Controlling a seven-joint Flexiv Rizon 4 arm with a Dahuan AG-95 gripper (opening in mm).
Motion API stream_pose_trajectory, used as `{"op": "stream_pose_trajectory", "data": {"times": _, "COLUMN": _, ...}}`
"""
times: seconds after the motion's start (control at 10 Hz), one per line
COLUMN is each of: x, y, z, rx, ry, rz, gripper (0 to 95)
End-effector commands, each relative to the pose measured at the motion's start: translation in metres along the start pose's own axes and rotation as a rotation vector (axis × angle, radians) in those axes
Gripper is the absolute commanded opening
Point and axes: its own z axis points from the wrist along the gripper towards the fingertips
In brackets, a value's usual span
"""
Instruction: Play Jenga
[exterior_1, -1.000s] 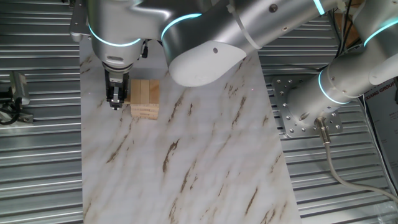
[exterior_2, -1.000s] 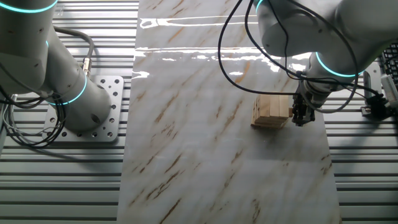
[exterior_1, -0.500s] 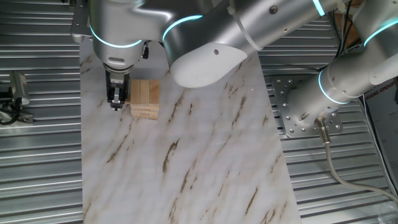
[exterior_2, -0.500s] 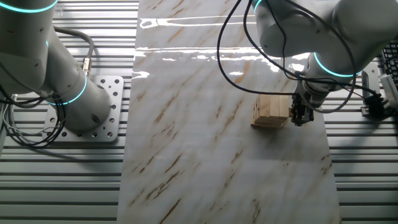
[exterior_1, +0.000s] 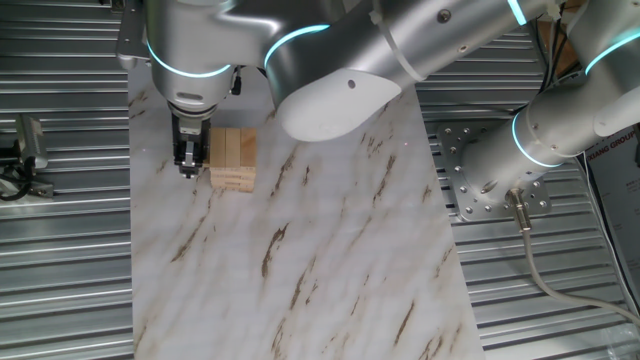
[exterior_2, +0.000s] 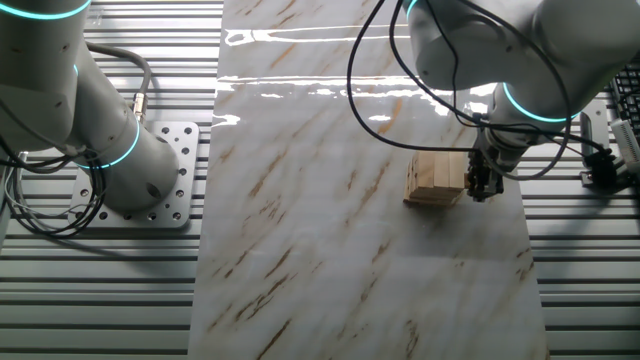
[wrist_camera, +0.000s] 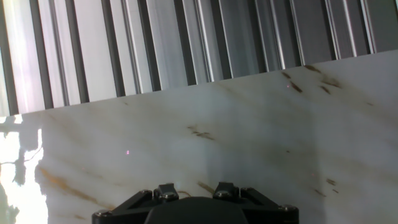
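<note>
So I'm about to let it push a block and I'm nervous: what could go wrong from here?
1. The fingers sit right beside the block stack; a sideways nudge could shift or topple the whole stack.
2. The stack stands near the marble board's edge, so pushed blocks could slide off.
3. The hand view shows no blocks, so aiming is blind.

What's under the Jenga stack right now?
The Jenga stack sits directly on the marble-patterned board. Its lower layers show from the side; the footprint beneath is hidden. The pincer stands beside it.

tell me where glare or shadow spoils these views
The other fixed view: bright glare streaks on the marble board at its far end; the Jenga stack stays clear. Hand view: washed-out glare at left, fingertips at the bottom edge. One fixed view: even light, claw dark.
</note>
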Motion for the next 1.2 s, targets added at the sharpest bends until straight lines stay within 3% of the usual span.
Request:
{"op": "stream_pose_trajectory", "data": {"times": 0.1, "x": 0.0016, "y": 0.0003, "z": -0.0011, "rx": 0.0, "ry": 0.0, "rz": 0.0, "gripper": 38.0}}
{"op": "stream_pose_trajectory", "data": {"times": 0.7, "x": 0.0022, "y": 0.0013, "z": 0.0001, "rx": 0.0, "ry": 0.001, "rz": -0.005, "gripper": 38.0}}
{"op": "stream_pose_trajectory", "data": {"times": 0.8, "x": 0.0022, "y": 0.0013, "z": 0.0001, "rx": 0.0, "ry": 0.0, "rz": -0.005, "gripper": 19.0}}
{"op": "stream_pose_trajectory", "data": {"times": 1.2, "x": 0.0023, "y": 0.0014, "z": 0.0001, "rx": -0.001, "ry": 0.0, "rz": -0.005, "gripper": 19.0}}
